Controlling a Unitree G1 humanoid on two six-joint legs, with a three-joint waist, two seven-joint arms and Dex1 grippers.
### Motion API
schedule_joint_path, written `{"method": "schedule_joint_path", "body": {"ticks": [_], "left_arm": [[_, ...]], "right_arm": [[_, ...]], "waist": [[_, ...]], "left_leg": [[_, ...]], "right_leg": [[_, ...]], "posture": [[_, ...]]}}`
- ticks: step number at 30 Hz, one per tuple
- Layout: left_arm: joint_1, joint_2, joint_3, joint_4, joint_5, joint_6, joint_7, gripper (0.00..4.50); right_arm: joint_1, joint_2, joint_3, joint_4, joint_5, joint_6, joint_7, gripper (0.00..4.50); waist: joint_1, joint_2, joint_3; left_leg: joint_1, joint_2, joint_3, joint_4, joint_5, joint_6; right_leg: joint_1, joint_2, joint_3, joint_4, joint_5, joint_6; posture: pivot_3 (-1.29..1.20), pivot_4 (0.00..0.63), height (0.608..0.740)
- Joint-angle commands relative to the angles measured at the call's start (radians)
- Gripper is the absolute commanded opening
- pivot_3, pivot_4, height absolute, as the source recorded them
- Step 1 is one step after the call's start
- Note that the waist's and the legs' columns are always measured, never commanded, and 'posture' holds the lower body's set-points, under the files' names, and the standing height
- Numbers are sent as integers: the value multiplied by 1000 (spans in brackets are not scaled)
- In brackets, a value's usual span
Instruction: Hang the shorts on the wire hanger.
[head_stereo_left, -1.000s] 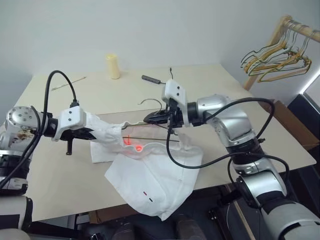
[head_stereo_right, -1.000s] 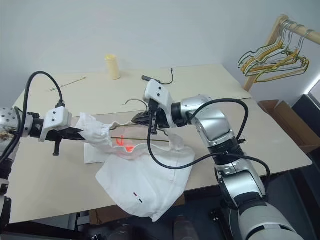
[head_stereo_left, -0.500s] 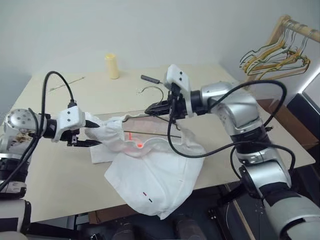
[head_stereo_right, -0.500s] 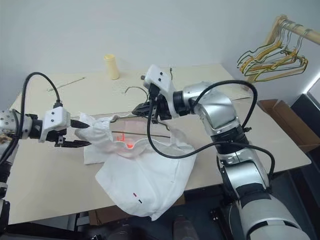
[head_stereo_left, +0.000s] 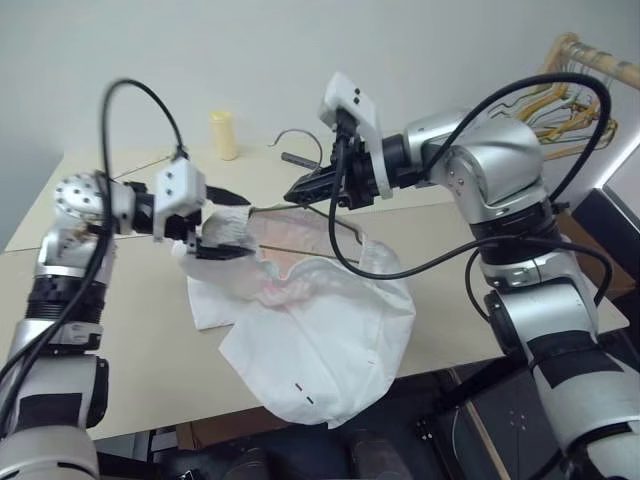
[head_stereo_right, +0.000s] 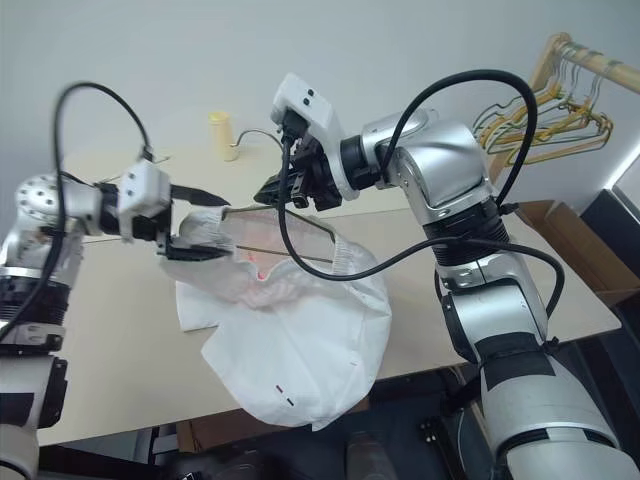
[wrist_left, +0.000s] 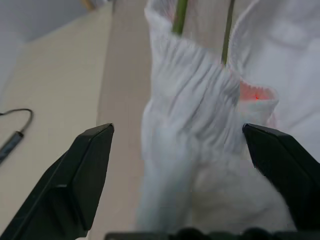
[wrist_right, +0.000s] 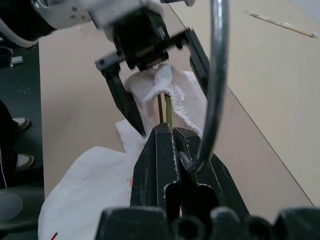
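Above the worktop (head_stereo_left: 120, 330) — threading the wire hanger (head_stereo_left: 300, 232) into the shorts (head_stereo_left: 320, 330).
Right hand (head_stereo_left: 296, 193) clamped on hanger; left hand (head_stereo_left: 215, 222) spread — next, regrip the waistband.

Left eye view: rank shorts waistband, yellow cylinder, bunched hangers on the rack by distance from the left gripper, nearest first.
1. The shorts: their gathered waistband sits right between the open jaws of the left gripper.
2. The yellow cylinder: on the table's far side, behind the gripper.
3. The bunched hangers: on the wooden rack, off the table past the right arm.
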Motion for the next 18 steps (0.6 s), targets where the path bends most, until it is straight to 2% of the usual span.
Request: {"method": "schedule_joint_path", "body": {"ticks": [1,4,6,14,18], "left_arm": [[-85,-22,-19,91,63,-79,23,4070],[-122,-50,-14,146,66,-95,25,3240],[-138,-64,-6,166,56,-100,13,2479],[-136,-59,17,177,33,-109,-50,173],[-123,-45,31,167,14,-104,-77,173]], "right_arm": [[-41,-3,-16,-22,14,-7,10,0],[-41,-4,-16,-26,17,-5,9,0],[-39,-5,-16,-30,19,-2,8,0],[-26,-13,-18,-27,16,-28,9,0],[-10,-10,-27,-15,5,-75,-9,0]], "waist": [[-10,0,0],[-17,0,0],[-17,0,0],[-18,0,0],[-20,0,0]], "left_leg": [[0,0,0,0,0,0],[-1,0,-1,0,0,0],[-1,0,-1,0,0,0],[-1,0,-1,0,0,0],[-1,0,-2,0,0,0]], "right_leg": [[0,0,0,0,0,0],[0,0,0,0,0,0],[0,0,0,0,0,0],[0,-1,0,0,0,0],[-1,-1,0,0,0,0]], "posture": [[-140,0,740],[-146,0,740],[-148,0,740],[-151,0,740],[-154,0,740]]}}
